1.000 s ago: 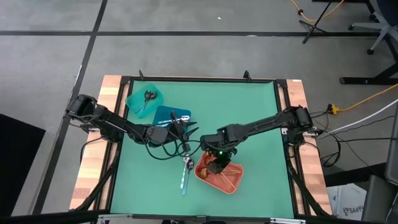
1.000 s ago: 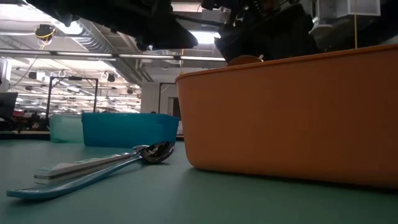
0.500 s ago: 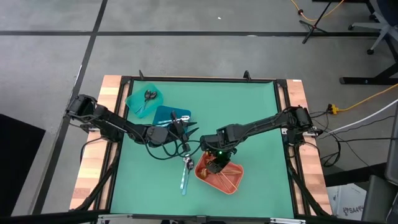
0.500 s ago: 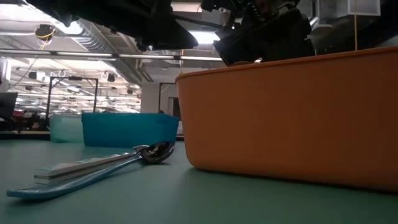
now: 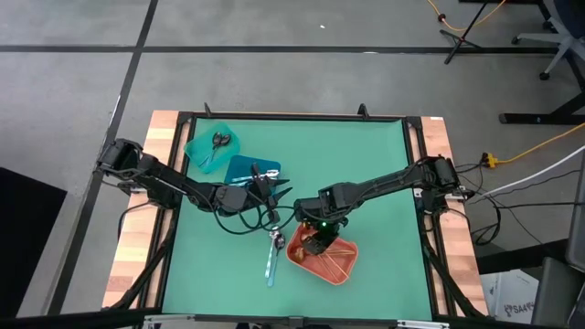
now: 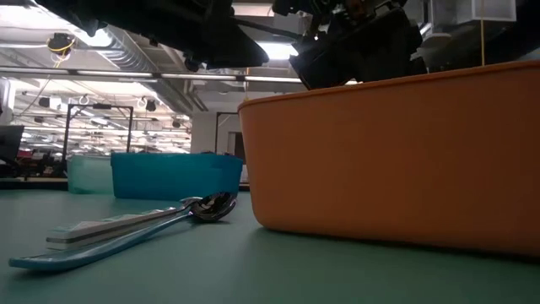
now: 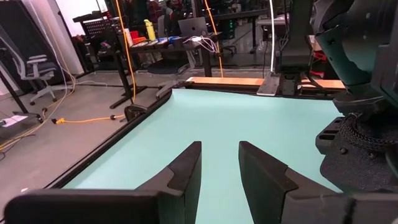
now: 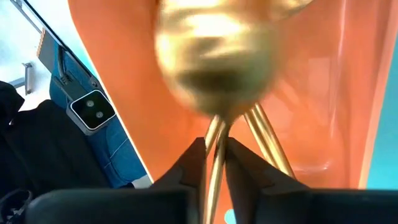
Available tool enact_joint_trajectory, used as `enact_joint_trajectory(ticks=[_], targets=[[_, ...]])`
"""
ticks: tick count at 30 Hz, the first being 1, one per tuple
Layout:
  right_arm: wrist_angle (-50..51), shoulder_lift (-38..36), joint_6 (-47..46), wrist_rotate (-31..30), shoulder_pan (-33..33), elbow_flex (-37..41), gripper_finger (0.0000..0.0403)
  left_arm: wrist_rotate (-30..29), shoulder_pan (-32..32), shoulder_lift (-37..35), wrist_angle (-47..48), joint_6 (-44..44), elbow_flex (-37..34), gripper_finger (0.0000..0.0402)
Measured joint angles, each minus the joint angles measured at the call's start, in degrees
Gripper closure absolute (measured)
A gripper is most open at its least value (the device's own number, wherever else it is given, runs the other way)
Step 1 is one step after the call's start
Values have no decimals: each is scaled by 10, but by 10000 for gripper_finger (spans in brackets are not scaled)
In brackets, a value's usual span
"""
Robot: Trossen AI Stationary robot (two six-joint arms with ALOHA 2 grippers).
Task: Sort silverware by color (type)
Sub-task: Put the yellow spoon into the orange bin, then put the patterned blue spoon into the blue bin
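My right gripper [image 5: 315, 241] points down into the coral bin [image 5: 344, 272], opening to let go of a gold spoon [image 8: 214, 62]. More gold utensils [image 5: 334, 257] lie in that bin; one handle [image 8: 266, 144] shows beside that spoon. My left gripper [image 5: 274, 195] hovers open near the blue bin [image 5: 239, 169] with nothing between its fingers [image 7: 186, 171]. Two utensils with light-blue handles [image 5: 271, 254] lie flat on the mat left of the coral bin, and they also show in the low view [image 6: 126, 228]. Dark utensils [image 5: 219, 140] rest in the teal bin [image 5: 196, 148]. My right gripper is letting go of the gold spoon's thin handle [image 8: 214, 135] between its two fingers, coming from above and pointing down into the coral bin. The spoon runs on past the fingertips with its bowl [image 8: 214, 62] ahead of them. I cannot tell whether the bowl touches the bin's floor.
Teal bin and blue bin stand side by side near the table's far left [image 6: 84, 176], [image 6: 177, 176]. The coral bin's wall [image 6: 396, 160] fills the low view's right. Open green mat [image 5: 366, 155] spreads on the far right; the table has a raised black frame [image 5: 292, 116].
My right gripper has stayed in place over the coral bin and begun to let go of the spoon. Everything else has kept still.
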State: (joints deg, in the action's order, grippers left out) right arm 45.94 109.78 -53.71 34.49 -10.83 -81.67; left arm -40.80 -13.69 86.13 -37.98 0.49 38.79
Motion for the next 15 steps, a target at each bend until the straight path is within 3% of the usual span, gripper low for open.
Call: enact_joint_trajectory(ticks=[7, 15], targets=[[0, 0, 1, 0, 0, 0, 303, 0, 0, 0, 0, 0, 0, 301], [4, 0, 2, 0, 0, 0, 304, 0, 0, 0, 0, 0, 0, 301]])
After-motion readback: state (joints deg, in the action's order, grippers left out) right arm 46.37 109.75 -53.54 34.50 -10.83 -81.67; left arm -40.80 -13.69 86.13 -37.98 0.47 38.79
